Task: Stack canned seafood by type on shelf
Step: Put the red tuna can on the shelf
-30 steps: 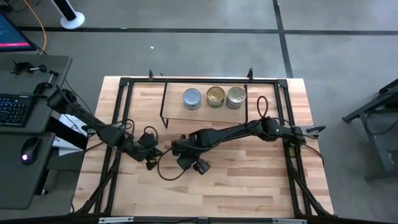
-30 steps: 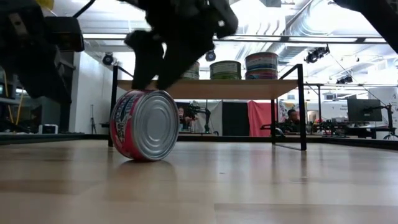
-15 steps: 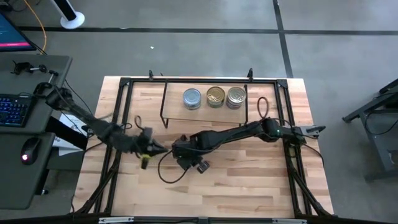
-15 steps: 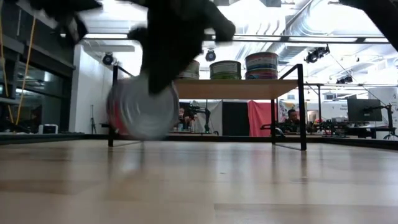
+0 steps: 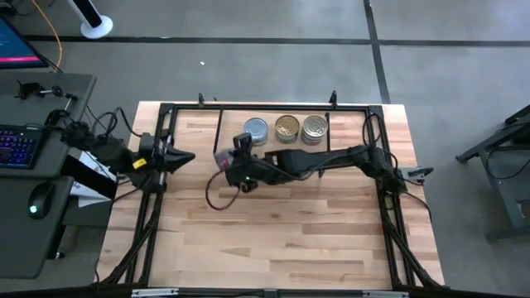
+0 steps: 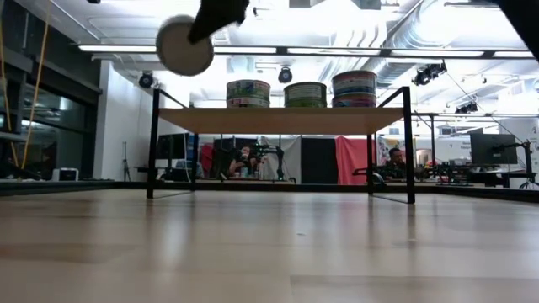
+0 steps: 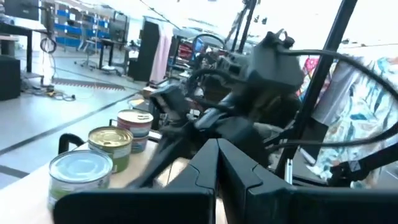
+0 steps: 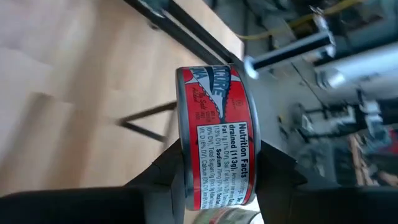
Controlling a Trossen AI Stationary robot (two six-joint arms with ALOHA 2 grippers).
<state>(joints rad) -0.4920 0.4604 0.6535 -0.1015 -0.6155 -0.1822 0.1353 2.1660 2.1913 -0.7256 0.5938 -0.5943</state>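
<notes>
Item 1. Right gripper (image 5: pixel 228 160): dark two-finger gripper on the right arm, which reaches across the table to the left end of the shelf. Fingers clamp a small round flat tin with a red printed label and silver ends (image 8: pixel 217 134). The tin is held on edge, one dark finger on each flat face. In the low view this red-labelled tin (image 6: pixel 184 45) hangs in the air, higher than the shelf top and just left of the tins already there.

Item 2. Low rectangular shelf with a light wood top on thin black metal legs (image 6: pixel 282 120): stands at the far side of the large light wood table (image 5: pixel 273 240). Carries three tins in a row.

Item 3. Round flat tin with a bluish-grey top (image 5: pixel 256 130): left of the row on the shelf.

Item 4. Round flat tin with a gold top (image 5: pixel 286 128): middle of the row, just beside its neighbours.

Item 5. Round flat tin with a silver-grey top (image 5: pixel 314 127): right of the row. In the low view it stands taller than the other two.

Item 6. Left gripper (image 5: pixel 184 156): dark two-finger gripper at the table's left edge, well apart from the shelf; fingers pressed together, holding nothing.
</notes>
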